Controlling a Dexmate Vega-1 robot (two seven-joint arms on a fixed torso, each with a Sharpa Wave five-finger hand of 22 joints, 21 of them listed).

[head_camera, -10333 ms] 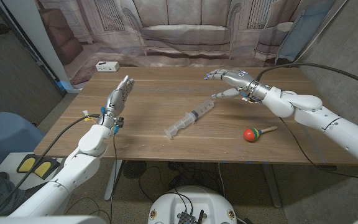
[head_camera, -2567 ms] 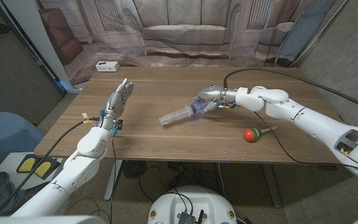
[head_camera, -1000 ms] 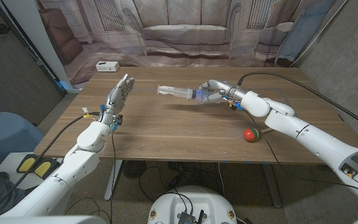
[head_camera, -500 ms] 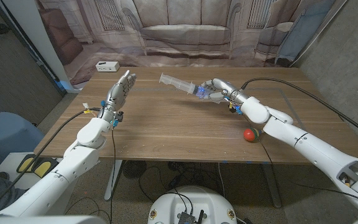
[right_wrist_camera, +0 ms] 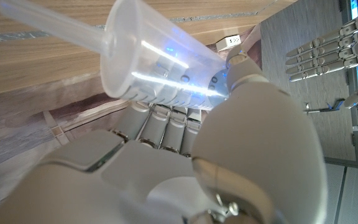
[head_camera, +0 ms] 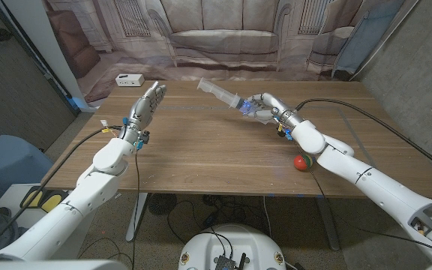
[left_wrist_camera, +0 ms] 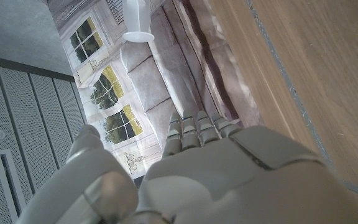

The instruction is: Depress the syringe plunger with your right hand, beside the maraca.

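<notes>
Head view shows the right hand (head_camera: 259, 106) gripping the syringe (head_camera: 223, 94) aloft over the bench (head_camera: 201, 161), away from the maraca (head_camera: 301, 162), plunger seemingly undepressed; left hand (head_camera: 147, 105) open, empty.

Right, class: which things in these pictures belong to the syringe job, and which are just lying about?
Part of the job:
- syringe, held up off the table
- right hand, gripping it
- maraca, marking the spot

Just lying about:
- white box at the table's far corner
- left hand, holding nothing
</notes>
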